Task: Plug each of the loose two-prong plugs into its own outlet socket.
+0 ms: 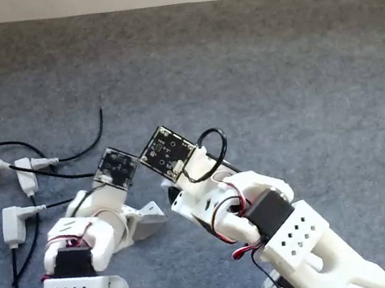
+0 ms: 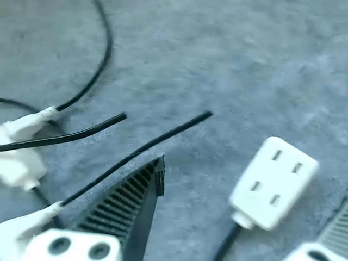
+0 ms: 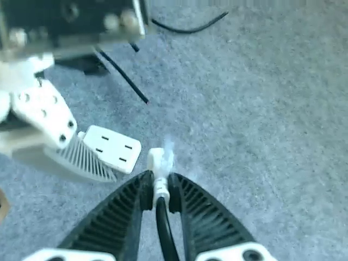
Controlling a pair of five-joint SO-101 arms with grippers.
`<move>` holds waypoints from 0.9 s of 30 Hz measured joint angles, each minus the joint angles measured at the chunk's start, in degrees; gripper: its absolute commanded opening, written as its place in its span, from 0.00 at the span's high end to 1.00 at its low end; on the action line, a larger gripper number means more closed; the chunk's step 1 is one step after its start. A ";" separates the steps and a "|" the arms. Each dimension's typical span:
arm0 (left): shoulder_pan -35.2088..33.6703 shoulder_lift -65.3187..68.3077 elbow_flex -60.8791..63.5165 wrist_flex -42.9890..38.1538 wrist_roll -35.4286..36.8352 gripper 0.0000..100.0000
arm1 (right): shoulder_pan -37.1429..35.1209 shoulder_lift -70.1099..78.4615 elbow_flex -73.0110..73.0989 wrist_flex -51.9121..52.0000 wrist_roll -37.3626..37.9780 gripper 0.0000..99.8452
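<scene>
So the right end effector (image 3: pixel 159 185) is clamped on the plug (image 3: pixel 160 161) (nose pointing ahead); the outlet socket (image 3: pixel 111 148) sits just beside it, toward the left arm (image 3: pixel 41 111).

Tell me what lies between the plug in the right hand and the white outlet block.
Bare grey carpet, seen in the right wrist view; the plug and outlet block are apart.

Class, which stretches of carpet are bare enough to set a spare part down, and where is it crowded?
Bare: the carpet beyond the arms up to the far edge, and outward of the right arm. Crowded: plugs and cords by the left arm; the outlet between the two.
</scene>
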 measured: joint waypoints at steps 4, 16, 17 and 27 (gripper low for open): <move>-10.20 0.18 -5.54 -0.53 -3.25 0.53 | 0.00 1.05 -1.23 3.34 -0.18 1.00; -30.24 42.11 -42.11 0.35 -4.75 0.57 | -0.53 42.64 -38.07 20.31 -14.68 0.99; -32.26 47.47 -46.42 0.53 -4.75 0.57 | -1.05 46.86 -41.58 21.89 -16.97 0.99; -53.45 87.21 -81.49 -1.93 -4.75 0.57 | -5.01 64.35 -61.63 30.95 -36.31 0.99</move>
